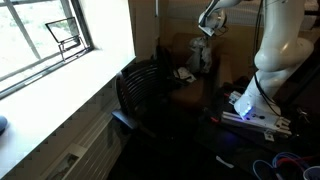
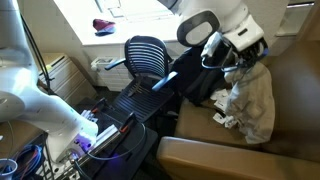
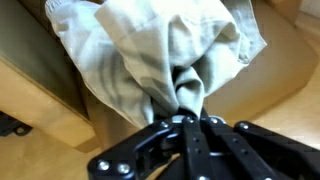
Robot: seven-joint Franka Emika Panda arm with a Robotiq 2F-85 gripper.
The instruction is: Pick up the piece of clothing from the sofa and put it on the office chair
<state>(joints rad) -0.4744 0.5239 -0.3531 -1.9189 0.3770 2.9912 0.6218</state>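
Observation:
My gripper (image 3: 187, 112) is shut on a pale beige piece of clothing (image 3: 160, 50), pinching a bunch of its fabric so the rest hangs from the jaws. In an exterior view the clothing (image 2: 252, 100) hangs from the gripper (image 2: 240, 66) over the brown sofa (image 2: 290, 90), its lower part still near the seat. The black mesh office chair (image 2: 148, 55) stands beside the sofa. In an exterior view the gripper (image 1: 204, 34) holds the clothing (image 1: 200, 55) above the sofa (image 1: 190, 80), past the office chair (image 1: 140, 90).
A window sill (image 1: 60, 90) runs beside the chair, with a red item (image 2: 103, 24) on it. The robot base (image 1: 262, 105) with cables and blue lights stands near the sofa. A dark bag (image 2: 195, 85) leans between chair and sofa.

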